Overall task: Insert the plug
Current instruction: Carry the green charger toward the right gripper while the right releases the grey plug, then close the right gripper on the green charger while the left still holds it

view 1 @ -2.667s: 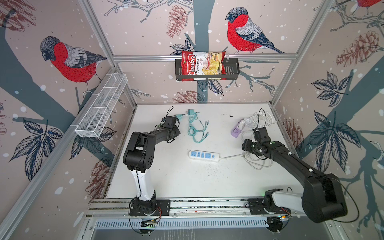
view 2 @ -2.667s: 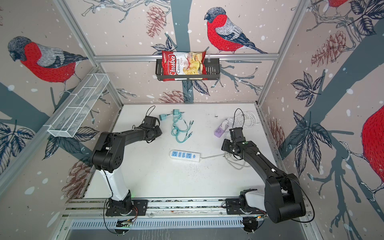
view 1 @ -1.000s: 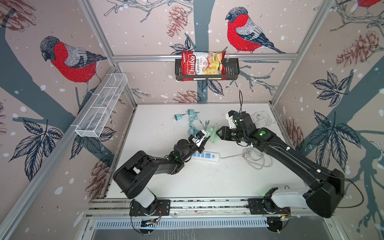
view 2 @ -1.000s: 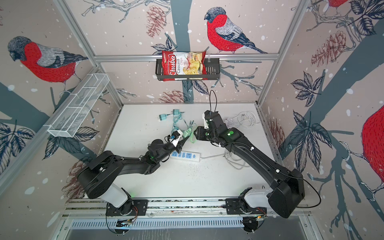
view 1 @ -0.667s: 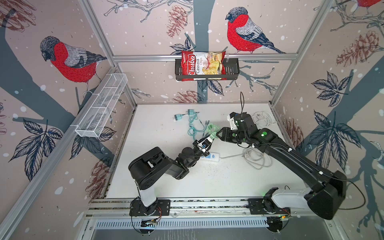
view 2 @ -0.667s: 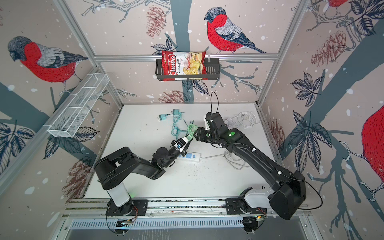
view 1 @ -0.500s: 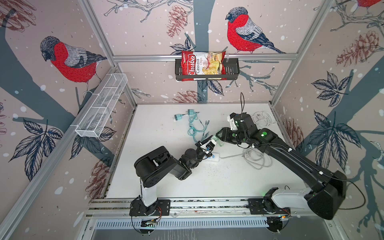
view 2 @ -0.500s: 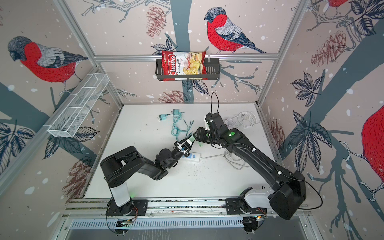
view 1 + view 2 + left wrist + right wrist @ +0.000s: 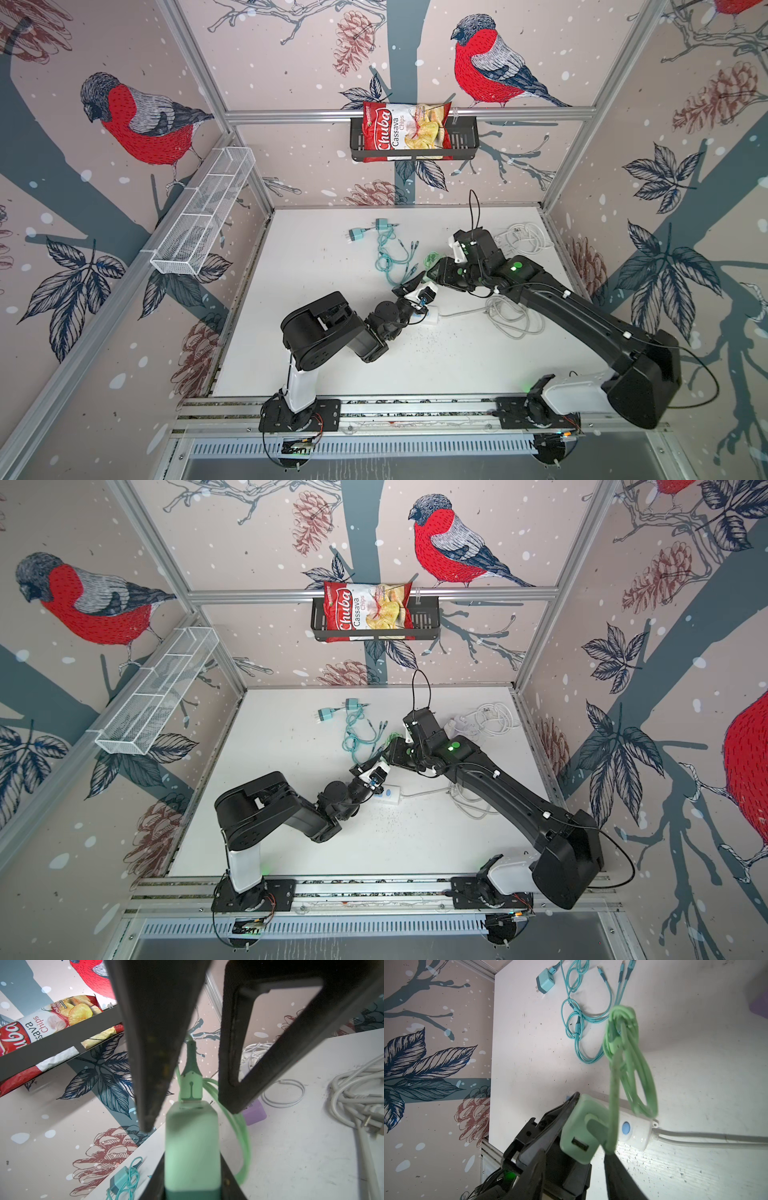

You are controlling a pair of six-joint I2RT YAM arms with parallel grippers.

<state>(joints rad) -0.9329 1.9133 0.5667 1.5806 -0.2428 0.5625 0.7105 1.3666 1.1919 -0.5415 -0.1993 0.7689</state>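
**Over the white plastic power strip [image 9: 635, 1128]: mint-green block charger [image 9: 192, 1142] in the left gripper [image 9: 410, 286]**

The left gripper is clamped tight on the charger, with one black finger on each flat side. It holds the charger over the end of the strip near the strip's grey-white cord [image 9: 706, 1138]. The charger is well above the strip, so its prongs do not reach a socket.

A mint-green USB connector [image 9: 191, 1084] sits plugged into the charger's outer face. Its looped mint-green cable [image 9: 633, 1076] hangs in the air above the strip.

The right gripper [image 9: 427, 277] points in from the right, the strip's cord side. Its jaws stand narrowly apart, one finger on each side of the connector. The left wrist view shows a gap on both sides.

The strip lies flat on the white tabletop [image 9: 332, 357], with its round blue button [image 9: 626, 1127] uncovered. Beyond the strip, toward the back wall, lie a teal charger [image 9: 357, 235] and its tangled teal cable [image 9: 386, 257]. A small purple block [image 9: 254, 1113] rests on the tabletop, also beyond the strip.
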